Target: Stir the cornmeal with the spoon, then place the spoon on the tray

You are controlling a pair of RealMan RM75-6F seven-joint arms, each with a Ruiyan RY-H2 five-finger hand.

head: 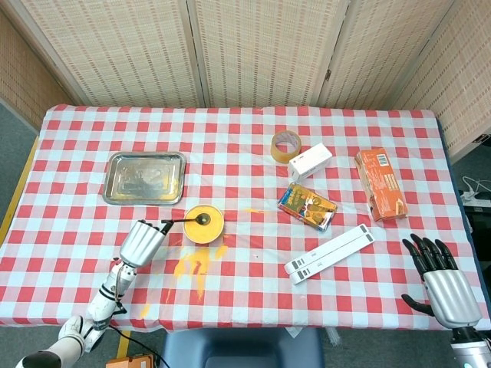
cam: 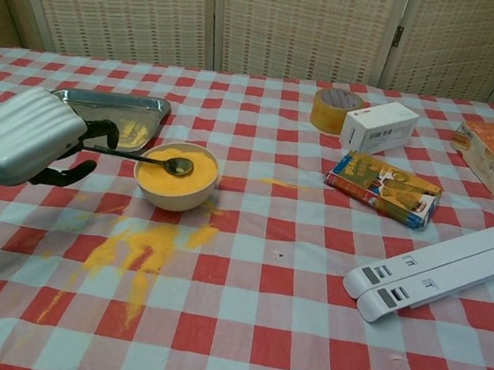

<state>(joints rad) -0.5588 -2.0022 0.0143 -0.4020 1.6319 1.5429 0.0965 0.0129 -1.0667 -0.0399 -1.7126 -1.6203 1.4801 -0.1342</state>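
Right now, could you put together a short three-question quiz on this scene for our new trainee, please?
1. True or false: the spoon lies on the tray.
2. Which hand is at the spoon handle? A) left B) right
3. Fill in: spilled cornmeal lies on the ____ in front of the bowl.

Key: 1. False; its tip rests in the bowl. 2. A, the left hand; the right hand is far off. 3. tablecloth.

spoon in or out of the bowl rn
In. The spoon lies with its tip in the cornmeal and its handle over the rim of the bowl, reaching the left hand.
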